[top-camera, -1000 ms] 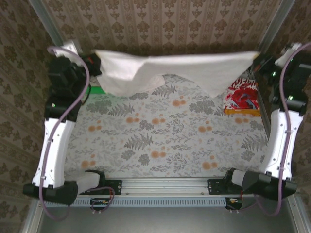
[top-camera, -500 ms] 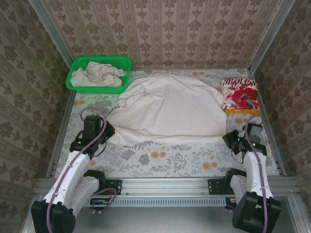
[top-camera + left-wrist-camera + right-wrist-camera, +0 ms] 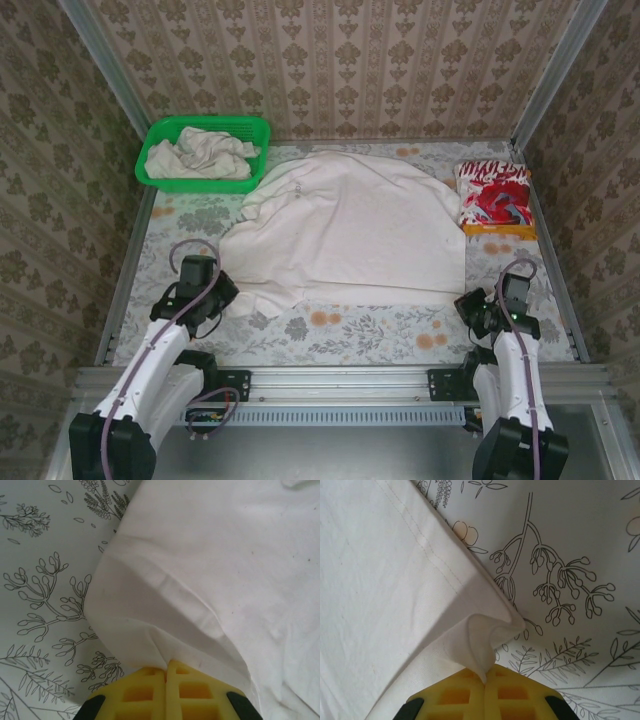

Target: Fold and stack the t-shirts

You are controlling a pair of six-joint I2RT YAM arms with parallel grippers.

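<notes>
Lying spread across the middle of the floral surface [image 3: 350, 330], the off-white t-shirt [image 3: 350, 235] is mostly flat, with its near-left edge rumpled and folded over. The left tool [image 3: 225, 296] sits low at the shirt's near-left corner; in its wrist view the yellow fingers [image 3: 140, 692] are pressed together with a fold of the white cloth pinched between them. The right tool [image 3: 470, 303] sits at the near-right corner, its jaws likewise clamped on a gathered tip of fabric beside a stitched edge. A folded red-and-white t-shirt [image 3: 495, 195] lies at the far right of the surface, just beside the spread shirt. At the far left stands a green basket [image 3: 160, 135] with a crumpled shirt [image 3: 200, 155] inside it.
</notes>
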